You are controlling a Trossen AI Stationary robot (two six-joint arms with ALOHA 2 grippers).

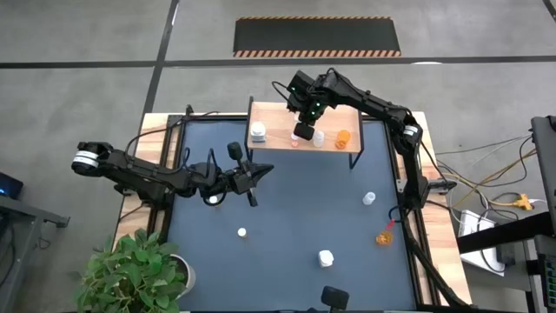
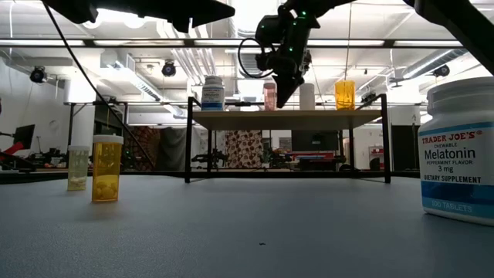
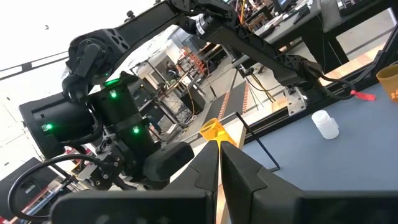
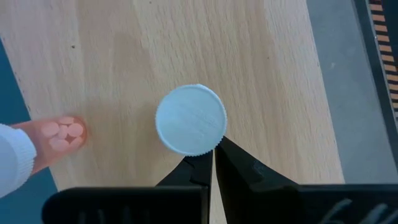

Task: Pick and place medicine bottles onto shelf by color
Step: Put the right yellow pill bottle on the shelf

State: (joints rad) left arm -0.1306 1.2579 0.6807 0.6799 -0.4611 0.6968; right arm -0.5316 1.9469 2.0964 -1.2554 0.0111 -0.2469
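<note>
Your white-capped bottle (image 4: 190,119) stands on the shelf (image 1: 278,139), just beside the pink bottle (image 4: 53,138). The right gripper (image 4: 212,163) hovers close beside it, fingers pressed together, holding nothing. Descend or swing carelessly and you may topple either bottle. The left gripper (image 1: 254,174) waits before the shelf, closed and empty.

Around the table

A green plant (image 1: 135,269) in a white pot sits by one corner of the dark blue mat (image 1: 287,217). On the grey floor past the table lies a black strip (image 1: 317,36) with striped edges — and yellow cables (image 1: 508,202) trail off to one side.
</note>
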